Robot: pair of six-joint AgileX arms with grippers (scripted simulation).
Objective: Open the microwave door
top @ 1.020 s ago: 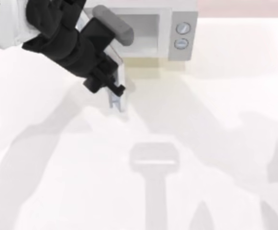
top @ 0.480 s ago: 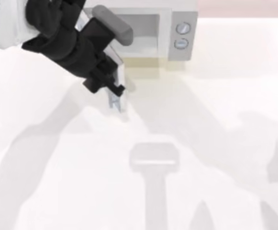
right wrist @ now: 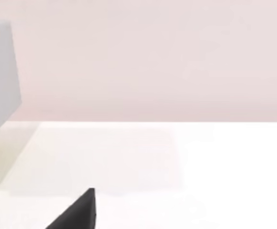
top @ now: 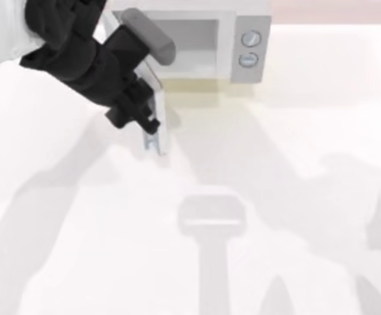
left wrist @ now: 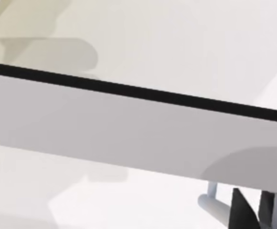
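Note:
The light-grey microwave (top: 250,16) stands at the table's back edge, its pale interior (top: 190,42) exposed. The microwave door (top: 161,100) stands swung out toward the front left, seen nearly edge-on; in the left wrist view the microwave door (left wrist: 128,129) fills the picture as a broad grey band. My left gripper (top: 152,126) is shut on the door's thin handle (top: 155,142) at its free edge. The handle bar (left wrist: 217,207) runs beside my left gripper (left wrist: 257,212). My right gripper (right wrist: 81,214) is outside the top view, low over the table to the microwave's right.
The knob panel with two round knobs (top: 250,39) faces front at the microwave's right. The microwave's grey side (right wrist: 0,71) shows in the right wrist view. Arm shadows lie across the white table (top: 295,197).
My left gripper has moved left and a little to the front with the handle. The door has swung wider open.

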